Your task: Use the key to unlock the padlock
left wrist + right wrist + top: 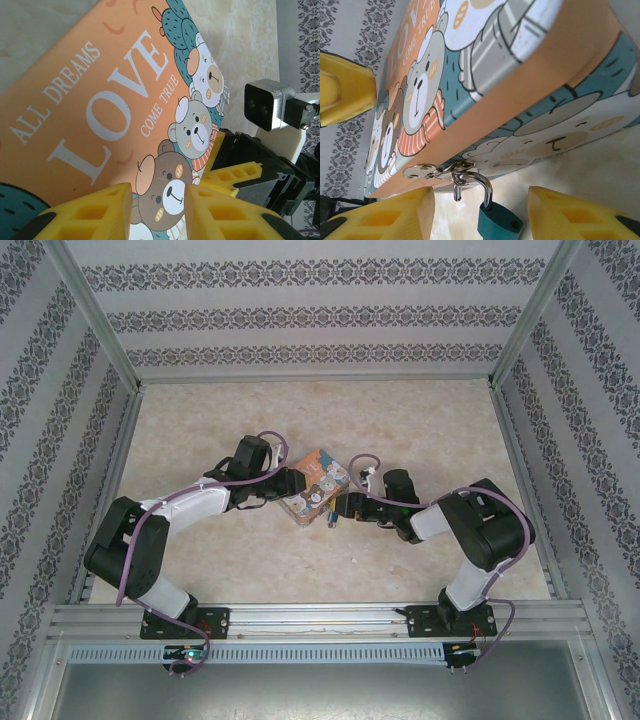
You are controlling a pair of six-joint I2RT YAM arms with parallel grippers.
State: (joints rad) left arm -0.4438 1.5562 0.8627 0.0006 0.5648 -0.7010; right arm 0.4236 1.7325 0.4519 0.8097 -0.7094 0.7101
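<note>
Right pincer [481, 210] spread astride padlock [500, 224], not touching. Left pincer [158, 200] by tin [100, 110], fingers slightly apart; perhaps gripping, cannot tell.

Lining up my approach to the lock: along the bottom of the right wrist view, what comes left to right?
Gripper finger → metal latch → padlock → other gripper finger.

Pale walls [300, 310] papered in dark damask bands close in at 9, 12 and 3 o'clock (aluminium posts [95, 315] stand at the far corners). The tabletop [420, 420] is beige, marbled and evenly lit. At 6 o'clock run a metal rail [320, 618] and a grey sheet [300, 690].
</note>
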